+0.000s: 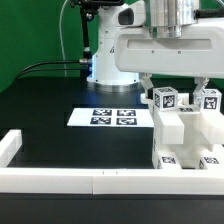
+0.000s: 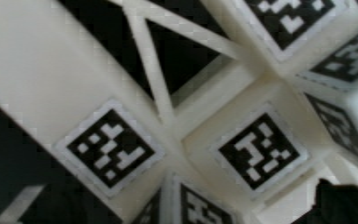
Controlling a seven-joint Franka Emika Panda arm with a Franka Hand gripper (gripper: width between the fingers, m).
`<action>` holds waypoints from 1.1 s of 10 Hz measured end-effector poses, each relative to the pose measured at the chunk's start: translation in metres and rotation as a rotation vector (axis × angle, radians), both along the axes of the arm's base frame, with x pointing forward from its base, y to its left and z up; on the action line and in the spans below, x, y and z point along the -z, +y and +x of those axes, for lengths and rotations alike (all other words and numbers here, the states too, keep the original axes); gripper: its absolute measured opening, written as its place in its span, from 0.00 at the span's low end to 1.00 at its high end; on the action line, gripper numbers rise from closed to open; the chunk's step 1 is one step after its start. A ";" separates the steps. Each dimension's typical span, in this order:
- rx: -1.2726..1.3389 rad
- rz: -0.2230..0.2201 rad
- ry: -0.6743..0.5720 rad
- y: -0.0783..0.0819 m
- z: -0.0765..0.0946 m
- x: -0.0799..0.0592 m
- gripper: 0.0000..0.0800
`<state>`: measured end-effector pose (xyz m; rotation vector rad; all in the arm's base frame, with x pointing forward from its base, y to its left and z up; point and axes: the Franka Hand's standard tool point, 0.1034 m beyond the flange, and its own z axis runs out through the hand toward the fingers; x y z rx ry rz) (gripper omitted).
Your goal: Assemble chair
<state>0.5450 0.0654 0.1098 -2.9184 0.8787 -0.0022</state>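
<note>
A: What does the exterior view give that the wrist view does not?

B: The whole layout. The chair [image 1: 185,130] stands on the black bench [image 1: 60,140] at the exterior view's right, against the low white border rail [image 1: 90,178] that runs along the near edge. The marker board [image 1: 112,117] lies flat just to its left. The arm's white hand [image 1: 180,82] hangs right above the chair's two upper blocks.

A: And the wrist view?

B: Only a close, partly blurred look at the chair [image 2: 176,130]: white panels and bars, with several black-and-white tags.

A: Any writing?

B: None readable, only the square tag patterns on the chair and the board.

A: Which way does the chair run?

B: It stands upright, long axis vertical, with its tagged blocks on top.

A: The hand's state?

B: Its fingers can be made out beside the chair's upper blocks, and it is open.
</note>
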 end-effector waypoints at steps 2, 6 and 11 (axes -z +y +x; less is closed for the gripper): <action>-0.263 -0.009 -0.031 -0.010 0.003 -0.002 0.81; -0.412 -0.026 -0.067 -0.015 0.005 -0.001 0.67; 0.064 -0.005 -0.026 -0.013 0.007 0.000 0.35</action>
